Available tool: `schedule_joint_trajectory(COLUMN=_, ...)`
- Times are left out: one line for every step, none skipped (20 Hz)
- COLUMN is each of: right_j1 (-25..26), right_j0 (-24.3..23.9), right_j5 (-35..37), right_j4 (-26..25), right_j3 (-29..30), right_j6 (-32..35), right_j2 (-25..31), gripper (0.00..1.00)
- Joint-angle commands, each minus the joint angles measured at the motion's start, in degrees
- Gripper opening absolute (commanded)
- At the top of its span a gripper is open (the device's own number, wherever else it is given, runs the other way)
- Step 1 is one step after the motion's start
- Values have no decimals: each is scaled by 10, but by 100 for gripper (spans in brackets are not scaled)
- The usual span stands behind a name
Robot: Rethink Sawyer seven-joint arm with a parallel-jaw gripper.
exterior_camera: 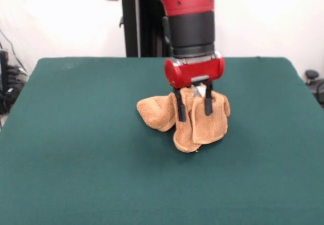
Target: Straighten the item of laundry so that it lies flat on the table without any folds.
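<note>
Now the gripper (194, 107) has its two black fingers (180, 106) open above a bunched fold of the orange-tan towel (202, 126) over the green table (76, 149). Cloth lies on the table below their tips in rumpled folds. One rolled lobe bulges out beside the finger on the picture's left, touching the felt. A small white tag (201, 90) shows between the fingers near their top.

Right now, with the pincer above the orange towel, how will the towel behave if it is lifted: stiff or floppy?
Probably floppy: the towel already lies in soft folds below the pincer, whose fingers are open. It looks light for its size, so it should rise easily. Its terry surface probably grips rather than slips, and one lobe may drag on the table.
</note>
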Motion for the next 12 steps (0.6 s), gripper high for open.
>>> schedule_joint_trajectory(right_j1=-94, right_j0=-31, right_j5=92, right_j4=12, right_j3=51, right_j6=-25, right_j2=47, gripper=100)
schedule_joint_trajectory(right_j1=-110, right_j0=-45, right_j5=98, right_j4=18, right_j3=63, right_j6=-32, right_j2=57, gripper=100)
schedule_joint_trajectory(right_j1=-132, right_j0=-51, right_j5=108, right_j4=29, right_j3=74, right_j6=-35, right_j2=69, gripper=100)
schedule_joint_trajectory(right_j1=-140, right_j0=-62, right_j5=116, right_j4=35, right_j3=77, right_j6=-41, right_j2=78, gripper=100)
schedule_joint_trajectory(right_j1=-160, right_j0=-70, right_j5=127, right_j4=48, right_j3=88, right_j6=-45, right_j2=91, gripper=100)
schedule_joint_trajectory(right_j1=-170, right_j0=-81, right_j5=136, right_j4=56, right_j3=92, right_j6=-53, right_j2=103, gripper=100)
schedule_joint_trajectory(right_j1=-190, right_j0=-92, right_j5=151, right_j4=74, right_j3=104, right_j6=-59, right_j2=121, gripper=100)
schedule_joint_trajectory(right_j1=-199, right_j0=-103, right_j5=158, right_j4=83, right_j3=108, right_j6=-65, right_j2=133, gripper=100)
schedule_joint_trajectory(right_j1=-220, right_j0=-114, right_j5=171, right_j4=102, right_j3=119, right_j6=-70, right_j2=152, gripper=100)
schedule_joint_trajectory(right_j1=-227, right_j0=-124, right_j5=179, right_j4=112, right_j3=119, right_j6=-75, right_j2=164, gripper=100)
schedule_joint_trajectory(right_j1=-248, right_j0=-134, right_j5=190, right_j4=133, right_j3=128, right_j6=-81, right_j2=182, gripper=100)
schedule_joint_trajectory(right_j1=-255, right_j0=-142, right_j5=198, right_j4=142, right_j3=128, right_j6=-85, right_j2=192, gripper=100)
